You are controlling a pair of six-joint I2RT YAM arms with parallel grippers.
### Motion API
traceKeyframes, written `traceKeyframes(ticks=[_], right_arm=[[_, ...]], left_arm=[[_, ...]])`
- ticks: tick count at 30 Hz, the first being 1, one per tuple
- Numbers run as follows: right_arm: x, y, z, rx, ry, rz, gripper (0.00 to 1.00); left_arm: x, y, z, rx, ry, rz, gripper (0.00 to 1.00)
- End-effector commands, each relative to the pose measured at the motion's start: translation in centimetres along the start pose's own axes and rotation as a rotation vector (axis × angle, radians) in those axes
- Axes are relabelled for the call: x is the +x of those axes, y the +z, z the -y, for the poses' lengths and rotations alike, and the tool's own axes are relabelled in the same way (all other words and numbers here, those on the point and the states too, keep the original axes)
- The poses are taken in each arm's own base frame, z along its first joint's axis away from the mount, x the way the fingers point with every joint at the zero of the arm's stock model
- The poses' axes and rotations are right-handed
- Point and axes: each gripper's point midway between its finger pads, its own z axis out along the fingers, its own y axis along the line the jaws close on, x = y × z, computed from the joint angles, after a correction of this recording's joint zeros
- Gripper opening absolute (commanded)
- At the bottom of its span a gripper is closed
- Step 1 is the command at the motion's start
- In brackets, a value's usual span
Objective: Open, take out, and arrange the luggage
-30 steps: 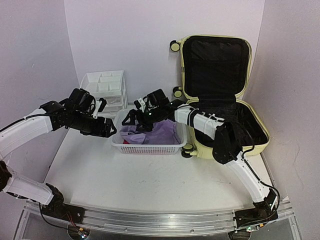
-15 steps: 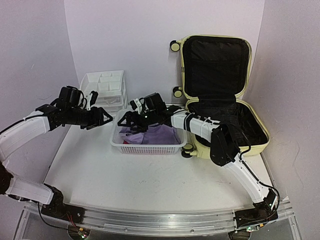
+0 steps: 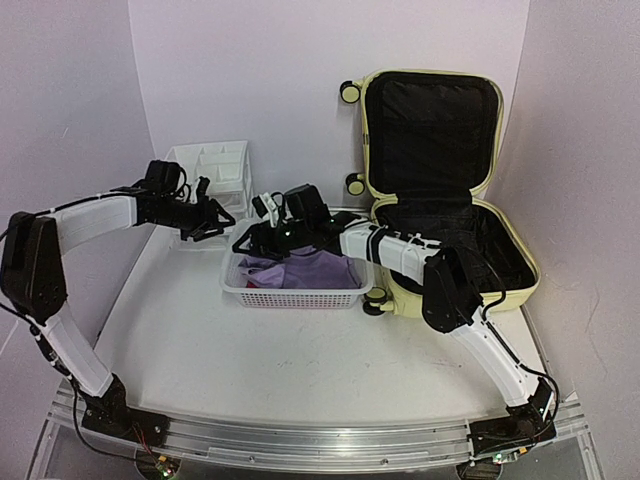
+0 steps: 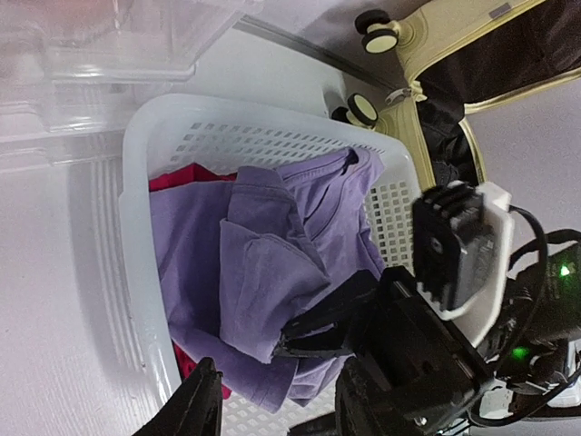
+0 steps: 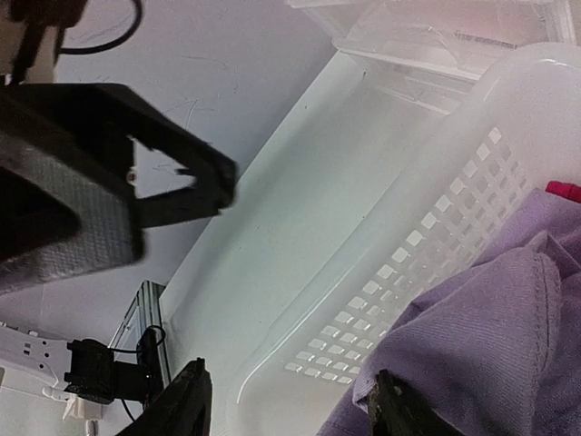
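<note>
The left pincer and right pincer are half open, holding nothing. The right one may pinch the white basket with the purple shirt and tip it.

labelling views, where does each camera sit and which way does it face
top external: above and behind the arms, looks down at luggage, basket, both arms.
left wrist: on left arm, looks into basket at shirt and right gripper; own fingers low.
right wrist: on right arm, looks across basket wall at left gripper; own fingers low.
shared: both wrists see basket and shirt.
</note>
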Motion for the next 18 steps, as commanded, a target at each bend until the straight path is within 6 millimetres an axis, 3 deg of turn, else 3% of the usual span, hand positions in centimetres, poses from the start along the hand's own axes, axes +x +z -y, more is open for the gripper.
traceKeyframes(ticks=[1, 8, 12, 18], right_arm=[[-3.6, -2.5, -5.0, -0.071, -0.123, 0.085, 0.52], [-2.6, -2.6, -4.7, -0.071, -0.174, 0.057, 0.49], [-2.7, -2.8, -5.2, -0.087, -0.183, 0.053, 0.47], [-2.8, -3.1, -5.6, -0.088, -0.185, 0.057, 0.46]], left_arm=[[-1.6, 1.7, 2.3, 0.128, 0.025, -0.032, 0.47], [-1.3, 5.0, 2.9, 0.138, 0.084, -0.07, 0.64], [-0.8, 7.1, 2.8, 0.132, 0.115, -0.097, 0.65], [-0.3, 9.4, 1.6, 0.085, 0.117, -0.123, 0.57]])
